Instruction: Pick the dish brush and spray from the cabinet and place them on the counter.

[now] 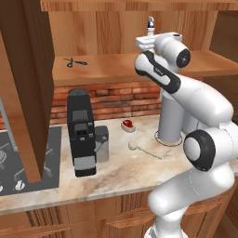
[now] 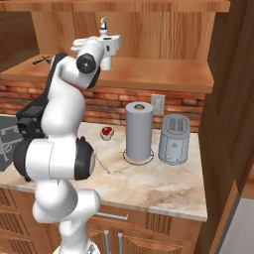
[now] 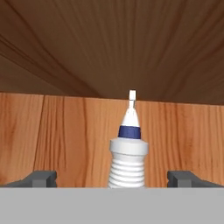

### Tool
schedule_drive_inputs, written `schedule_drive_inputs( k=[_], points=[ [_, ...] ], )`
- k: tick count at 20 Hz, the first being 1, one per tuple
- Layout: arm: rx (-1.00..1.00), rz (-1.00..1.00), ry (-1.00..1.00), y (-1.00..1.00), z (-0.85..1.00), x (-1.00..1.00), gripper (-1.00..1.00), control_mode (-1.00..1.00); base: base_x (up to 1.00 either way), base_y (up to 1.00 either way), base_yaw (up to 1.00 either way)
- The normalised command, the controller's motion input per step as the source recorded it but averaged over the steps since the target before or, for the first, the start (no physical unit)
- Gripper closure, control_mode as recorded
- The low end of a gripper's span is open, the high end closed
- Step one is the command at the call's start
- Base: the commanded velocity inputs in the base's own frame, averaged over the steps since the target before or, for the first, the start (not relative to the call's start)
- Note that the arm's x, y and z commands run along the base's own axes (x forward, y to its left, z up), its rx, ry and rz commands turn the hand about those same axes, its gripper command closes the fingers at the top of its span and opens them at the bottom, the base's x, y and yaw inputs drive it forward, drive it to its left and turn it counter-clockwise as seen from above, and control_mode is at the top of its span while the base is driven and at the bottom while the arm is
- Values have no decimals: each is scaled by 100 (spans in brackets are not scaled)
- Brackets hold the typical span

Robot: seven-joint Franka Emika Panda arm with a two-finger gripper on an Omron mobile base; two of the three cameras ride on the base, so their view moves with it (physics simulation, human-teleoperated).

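I have the gripper spread wide at the spray, fingers either side of it and not touching. The spray stands upright on the cabinet shelf, near the back wall. The dish brush lies on the desk below, near the paper towel roll.

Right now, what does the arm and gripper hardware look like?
Glossy white rounded arm segments with dark joint bands and round black joint caps, each with a small light dot. White boxy hand; gripper has two small dark grey, blocky finger tips. No cables visible.
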Motion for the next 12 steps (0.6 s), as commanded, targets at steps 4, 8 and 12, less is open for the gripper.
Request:
schedule_drive_inputs(
  k=[4,8,12],
  points=[
    [0,0,0,-4,-4,28,-100,-100,0,0,0],
    [0,0,0,-4,-7,29,-100,-100,0,0,0],
    [0,0,0,-4,-7,29,-100,-100,0,0,0]
  ],
)
